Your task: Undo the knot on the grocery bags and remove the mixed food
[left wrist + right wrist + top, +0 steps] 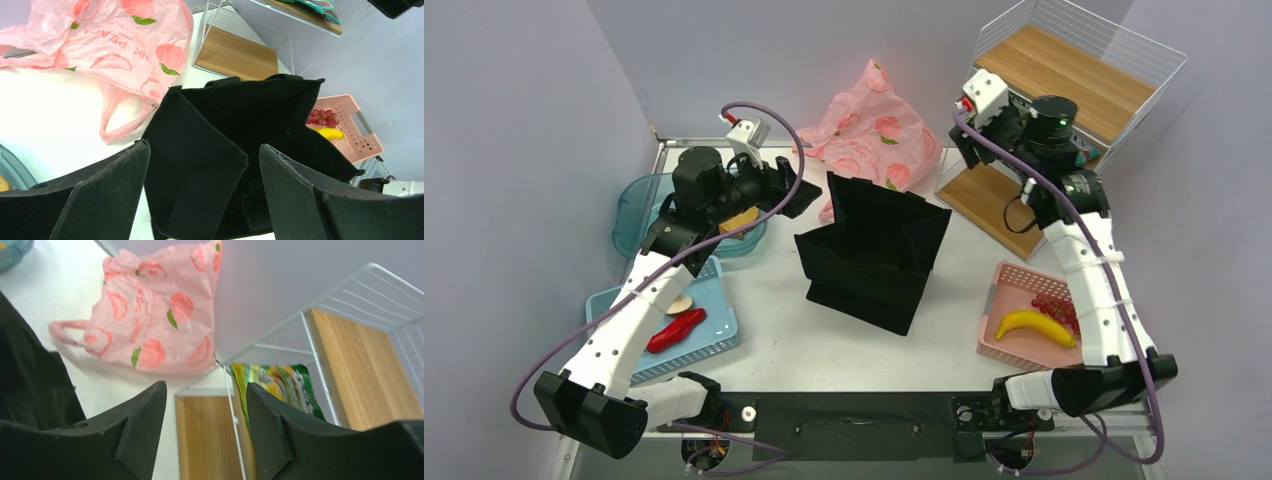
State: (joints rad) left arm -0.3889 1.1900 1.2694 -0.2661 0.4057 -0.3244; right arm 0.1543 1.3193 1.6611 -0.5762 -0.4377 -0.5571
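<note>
One pink grocery bag [869, 130] lies crumpled at the back of the table, behind the black tote [874, 255]. In the left wrist view the bag [115, 45] has a loose handle loop [120, 120] on the table; no knot shows. My left gripper [812, 195] is open and empty, above the tote's left side [204, 145]. My right gripper [964, 150] is open at the wire rack's front corner [206, 390], with a green-yellow snack packet [272, 385] just behind its right finger. Banana [1034, 325] and red fruit cluster [1054, 305] lie in the pink basket. Chilli [676, 330] and mushroom [681, 303] lie in the blue basket.
The wire rack with wooden shelves [1064, 90] stands at the back right. A teal bowl [639, 215] sits at the left, under my left arm. The pink basket [1009, 280] is at the right front and the blue basket [719, 345] at the left front.
</note>
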